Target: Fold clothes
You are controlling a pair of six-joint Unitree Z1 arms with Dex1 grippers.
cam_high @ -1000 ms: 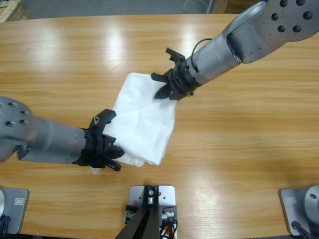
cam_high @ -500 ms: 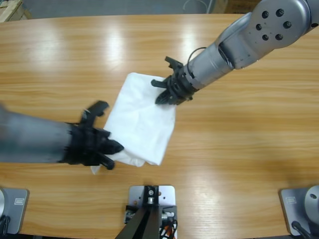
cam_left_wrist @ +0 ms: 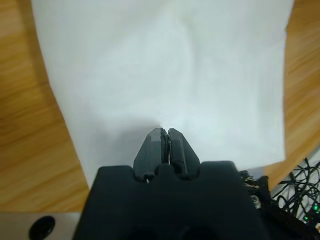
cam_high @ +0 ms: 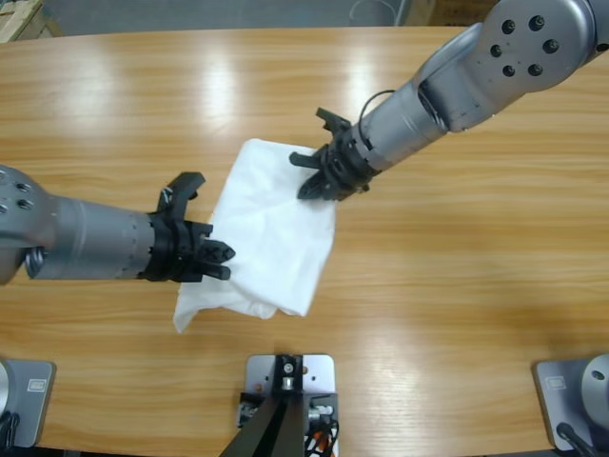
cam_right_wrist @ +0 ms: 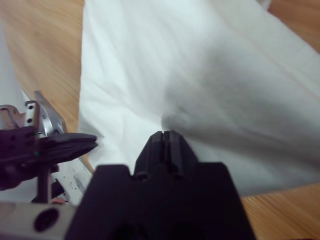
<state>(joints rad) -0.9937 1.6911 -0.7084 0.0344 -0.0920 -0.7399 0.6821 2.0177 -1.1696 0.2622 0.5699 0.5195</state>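
A long wooden bench (cam_high: 457, 286) with a glossy grain fills the high view, and the white shirt (cam_high: 271, 228) lies folded into a rough rectangle near its middle. The left gripper (cam_high: 225, 261) comes in from the left edge of the high view, its fingers (cam_left_wrist: 175, 147) pressed together on nothing, just above the shirt's left part; in the left wrist view the white cloth spreads away from those tips, smooth and nearly flat, with bare wood on both sides. The right gripper (cam_high: 309, 187) reaches down from the upper right corner, its fingers (cam_right_wrist: 167, 142) closed tight on a small gathered fold near the shirt's upper right edge, where shallow creases fan out from the pinch. The right wrist view also shows the left gripper small at its left edge, at the cloth's far border. The shirt's lower left corner juts out as a loose flap below the left arm, and its lower edge lies well away from the near side of the bench.
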